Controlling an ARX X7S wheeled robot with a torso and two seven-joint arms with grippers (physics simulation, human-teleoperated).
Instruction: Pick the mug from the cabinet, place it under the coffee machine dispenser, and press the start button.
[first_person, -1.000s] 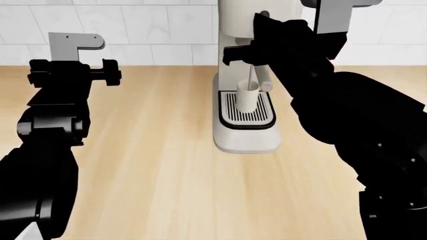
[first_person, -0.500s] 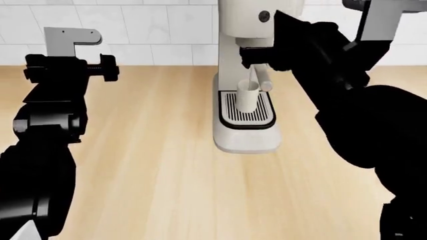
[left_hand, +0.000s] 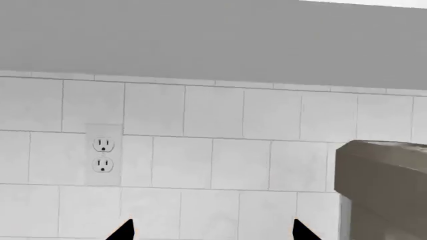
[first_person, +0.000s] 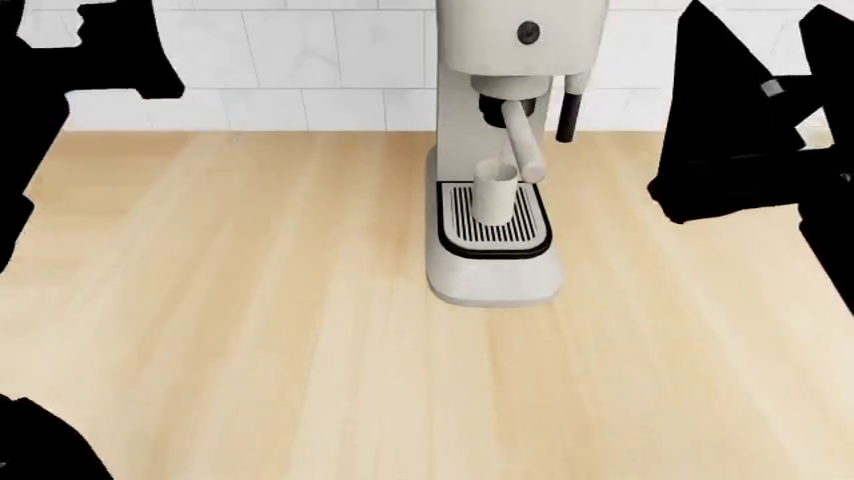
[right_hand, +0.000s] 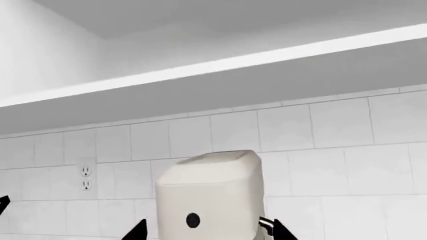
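Note:
The cream-white mug (first_person: 494, 191) stands upright on the striped drip tray (first_person: 495, 236) of the tall cream coffee machine (first_person: 514, 60). It sits below the dark round dispenser (first_person: 513, 107) with its angled cream handle (first_person: 523, 148). The dark round start button (first_person: 529, 33) is on the machine's front and also shows in the right wrist view (right_hand: 193, 220). My right gripper (right_hand: 209, 233) is open and empty, facing the machine's top from a distance. My left gripper (left_hand: 212, 233) is open and empty, facing the tiled wall left of the machine (left_hand: 383, 180).
A thin black steam wand (first_person: 567, 108) hangs right of the dispenser. My left arm (first_person: 94, 50) is raised at the far left, my right arm (first_person: 747, 120) at the right of the machine. A wall outlet (left_hand: 102, 154) and a cabinet underside (left_hand: 213, 40) are above the wooden counter (first_person: 267, 300).
My right arm has pulled back from the machine's front to the right and risen. My left arm has risen to the upper left. The mug stays on the tray.

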